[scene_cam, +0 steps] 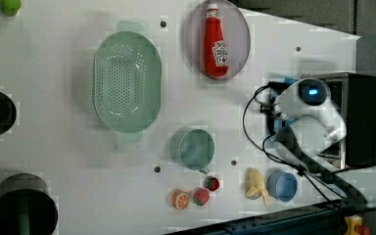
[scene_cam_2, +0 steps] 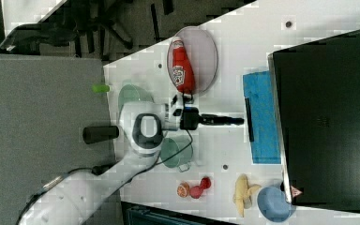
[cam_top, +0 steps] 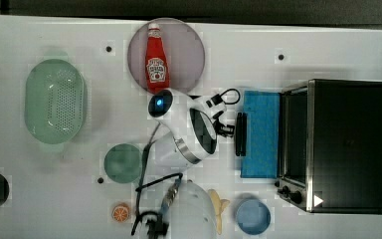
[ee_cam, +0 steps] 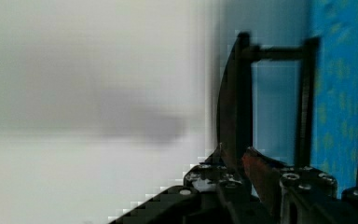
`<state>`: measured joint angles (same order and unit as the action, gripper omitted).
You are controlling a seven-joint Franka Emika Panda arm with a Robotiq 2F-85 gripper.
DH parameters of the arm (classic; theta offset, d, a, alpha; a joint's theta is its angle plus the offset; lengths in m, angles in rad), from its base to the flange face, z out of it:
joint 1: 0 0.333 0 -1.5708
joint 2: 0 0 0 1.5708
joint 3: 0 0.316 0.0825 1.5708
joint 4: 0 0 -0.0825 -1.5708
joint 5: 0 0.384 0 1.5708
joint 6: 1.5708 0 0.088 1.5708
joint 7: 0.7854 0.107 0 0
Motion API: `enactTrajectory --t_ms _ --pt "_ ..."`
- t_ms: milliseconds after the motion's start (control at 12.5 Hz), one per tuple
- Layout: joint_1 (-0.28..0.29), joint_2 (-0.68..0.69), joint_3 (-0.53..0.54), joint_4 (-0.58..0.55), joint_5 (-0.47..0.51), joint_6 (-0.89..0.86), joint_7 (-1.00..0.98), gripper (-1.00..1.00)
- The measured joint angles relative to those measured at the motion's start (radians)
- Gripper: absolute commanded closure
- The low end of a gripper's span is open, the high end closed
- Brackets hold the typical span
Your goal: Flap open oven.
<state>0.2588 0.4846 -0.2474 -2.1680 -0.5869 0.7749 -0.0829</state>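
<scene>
1. I see the oven [cam_top: 347, 144] at the top view's right edge of the white surface [cam_top: 288, 35]. Its black top faces the camera and its front faces the top view's left. The blue glass door [cam_top: 261, 133] is already folded partly down, its edge still raised above the surface, with its bar handle [cam_top: 240, 133] at the far end from the hinge.

2. My claw [cam_top: 227, 130] sits right at that handle. In the wrist view the handle bar [ee_cam: 235, 102] runs between the two fingers [ee_cam: 261, 179], which close in on it from both sides. I read this as the claw gripping the handle, though I cannot confirm firm contact on both pads.

3. I judge it is held there because the handle is the only graspable part of the door and lies farthest from the hinge, so it gives the best leverage for swinging the flap.

4. With the door only partly down, I take the opening to be still under way. What remains is likely lowering it further, then letting go and backing off.

5. In the right view the arm [scene_cam_2: 143, 129] reaches out low and nearly horizontal, wrist extended, claw [scene_cam_2: 236, 120] pointing toward the oven [scene_cam_2: 328, 117] just short of the door's edge.

6. The ketchup bottle [cam_top: 155, 59] on its plate [cam_top: 186, 50] is near the wrist. The blue bowl [cam_top: 252, 216] and banana [cam_top: 220, 206] lie near the oven's knob corner, clear of the door.
</scene>
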Motion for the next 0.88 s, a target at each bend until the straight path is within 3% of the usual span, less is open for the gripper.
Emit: enactTrajectory --t_ms 480,720,880 --pt "0.013 -0.375 -0.030 0.037 0.412 -0.029 0.004 0.65" --pt "0.016 -0.510 -0.069 0.082 0.497 -0.161 0.004 0.65" --pt "0.004 -0.579 -0.077 0.105 0.499 -0.298 0.007 0.65"
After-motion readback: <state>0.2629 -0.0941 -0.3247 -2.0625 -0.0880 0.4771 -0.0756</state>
